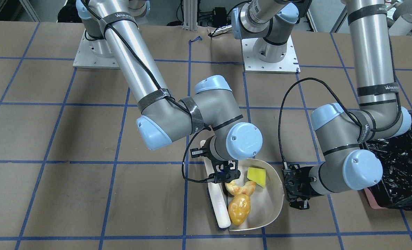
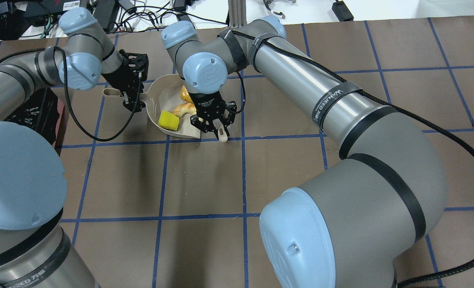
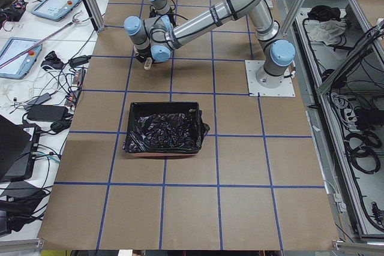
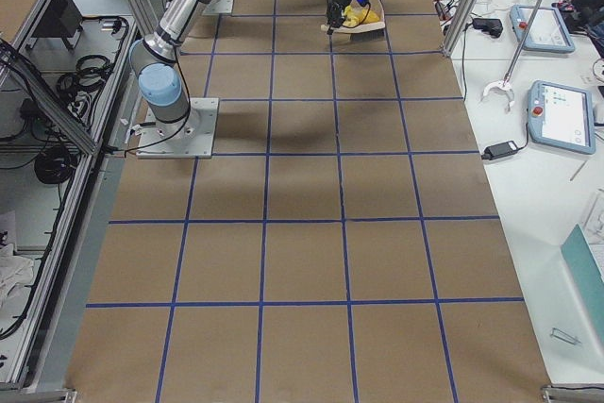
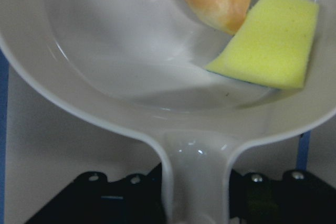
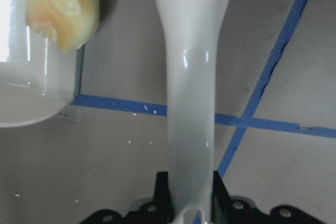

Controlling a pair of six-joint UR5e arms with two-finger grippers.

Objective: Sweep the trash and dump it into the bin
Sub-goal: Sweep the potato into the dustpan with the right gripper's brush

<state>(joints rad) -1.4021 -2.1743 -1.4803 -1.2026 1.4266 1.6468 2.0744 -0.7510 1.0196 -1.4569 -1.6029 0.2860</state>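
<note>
The black-bagged bin (image 3: 163, 136) sits toward the tabletop's left end. The dustpan (image 1: 273, 203) lies by the operators' edge, its handle clenched in the left end effector (image 2: 134, 102). The right end effector (image 2: 213, 130) grips the brush (image 1: 217, 208), which lies along the pan's open lip. The potato (image 1: 239, 208), pastry (image 1: 241, 189) and sponge (image 1: 257, 176) are all inside. Sweeping looks done: lift the pan lip-high and tip it only once it is over the bag.

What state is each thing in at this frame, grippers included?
dustpan: flat on table, loaded.
brush: held at the dustpan's mouth.
sponge: inside dustpan.
pastry: inside dustpan.
potato lump: inside dustpan.
bin: open, bag-lined, apart from dustpan.
left gripper: shut on dustpan handle.
right gripper: shut on brush handle.
</note>
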